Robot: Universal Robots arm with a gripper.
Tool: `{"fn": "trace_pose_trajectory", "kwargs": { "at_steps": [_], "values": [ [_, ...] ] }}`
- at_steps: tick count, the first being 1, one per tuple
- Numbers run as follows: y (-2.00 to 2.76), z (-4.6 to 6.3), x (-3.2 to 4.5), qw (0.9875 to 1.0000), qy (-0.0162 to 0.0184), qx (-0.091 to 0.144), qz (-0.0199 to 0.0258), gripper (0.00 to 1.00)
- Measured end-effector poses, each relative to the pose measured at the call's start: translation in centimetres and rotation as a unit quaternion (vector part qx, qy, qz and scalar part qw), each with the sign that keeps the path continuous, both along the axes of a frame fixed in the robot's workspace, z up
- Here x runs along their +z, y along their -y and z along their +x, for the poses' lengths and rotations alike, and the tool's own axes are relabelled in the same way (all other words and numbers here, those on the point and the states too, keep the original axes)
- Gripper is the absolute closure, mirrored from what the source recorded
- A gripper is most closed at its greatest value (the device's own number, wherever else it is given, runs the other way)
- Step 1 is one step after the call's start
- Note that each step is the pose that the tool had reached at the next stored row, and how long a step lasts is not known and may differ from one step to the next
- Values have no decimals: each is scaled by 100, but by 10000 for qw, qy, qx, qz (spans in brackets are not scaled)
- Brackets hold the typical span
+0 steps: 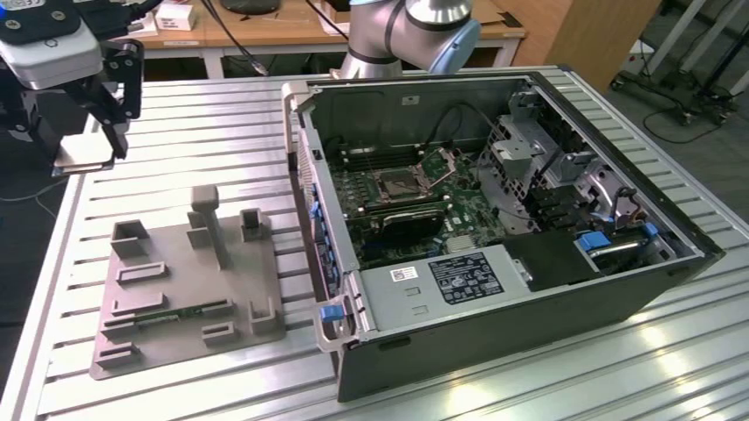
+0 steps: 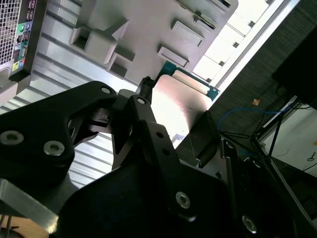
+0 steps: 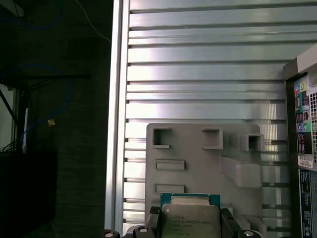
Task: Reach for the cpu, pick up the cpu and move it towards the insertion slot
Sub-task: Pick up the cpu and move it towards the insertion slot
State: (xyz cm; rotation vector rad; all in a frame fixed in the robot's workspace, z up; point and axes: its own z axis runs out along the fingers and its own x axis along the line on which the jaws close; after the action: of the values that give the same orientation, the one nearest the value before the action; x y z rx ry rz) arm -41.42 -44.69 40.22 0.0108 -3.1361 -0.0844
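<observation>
My gripper (image 1: 91,151) hangs at the exterior view's far left, above the table's edge and beyond the grey holder tray (image 1: 188,281). It is shut on the cpu (image 1: 82,160), a flat silvery square with a thin green rim. Both wrist views show the cpu (image 3: 190,220) (image 2: 176,101) clamped by its edges between the two black fingers (image 2: 143,101). The insertion slot (image 1: 398,184) is a dark square socket framed in shiny metal on the motherboard inside the open computer case (image 1: 503,219). Its hinged plate (image 1: 443,162) is raised. The cpu is well apart from the slot.
The grey tray has upright posts and recesses, with a green memory stick (image 1: 175,314) lying in it. The case's side wall (image 1: 307,202) stands between the tray and the motherboard. The ribbed aluminium table (image 1: 210,123) surrounds both. The arm's base (image 1: 398,35) rises behind the case.
</observation>
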Motion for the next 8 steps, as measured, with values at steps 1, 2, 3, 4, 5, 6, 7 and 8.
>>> {"fn": "trace_pose_trajectory", "kwargs": {
  "at_steps": [1,2,3,4,5,6,7,8],
  "values": [
    [0,4,0,10000,0,0,0,46],
    [0,8,0,10000,0,0,0,46],
    [0,12,0,10000,0,0,0,46],
    [0,16,0,10000,0,0,0,46],
    [0,20,0,10000,0,0,0,46],
    [0,24,0,10000,0,0,0,46],
    [0,28,0,10000,0,0,0,46],
    [0,32,0,10000,0,0,0,46]
  ]
}}
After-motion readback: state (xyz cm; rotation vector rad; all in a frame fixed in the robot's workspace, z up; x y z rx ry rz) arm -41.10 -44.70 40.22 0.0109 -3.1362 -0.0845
